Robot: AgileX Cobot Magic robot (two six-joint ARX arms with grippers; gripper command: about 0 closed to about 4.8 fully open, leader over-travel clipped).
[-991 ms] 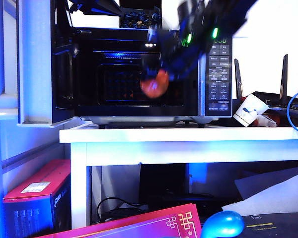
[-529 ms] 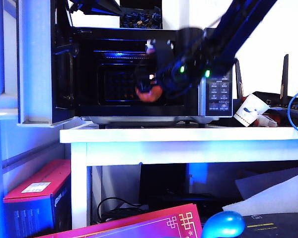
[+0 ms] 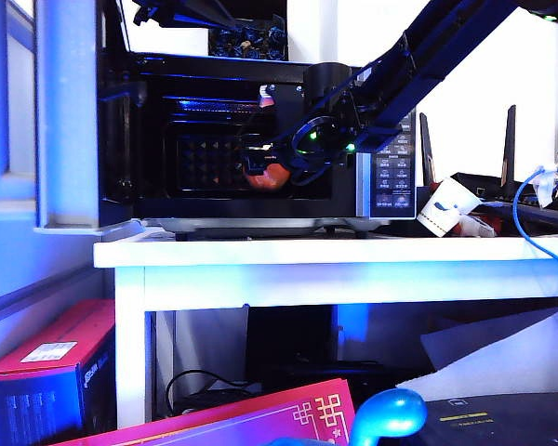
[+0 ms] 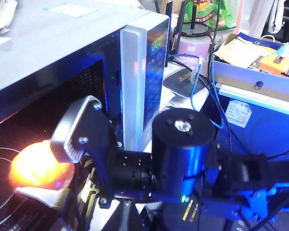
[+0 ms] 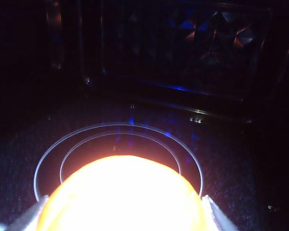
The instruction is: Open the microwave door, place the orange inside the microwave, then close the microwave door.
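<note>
Presently the right gripper [image 3: 263,173], jaws closed on the orange [image 3: 269,178], holds it above the microwave [image 3: 395,177] turntable [image 5: 118,144]; left gripper unseen.

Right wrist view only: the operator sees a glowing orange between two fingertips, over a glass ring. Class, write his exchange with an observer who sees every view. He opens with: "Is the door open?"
Observer: Yes. The exterior view shows the microwave door swung wide at the left.
Operator: Is the orange past the opening?
Observer: Yes. The right gripper, shut on the orange, is inside the microwave.
Operator: Where is the left gripper?
Observer: I cannot read its jaws. Only a dark arm part shows above the microwave's top, near the door.
</note>
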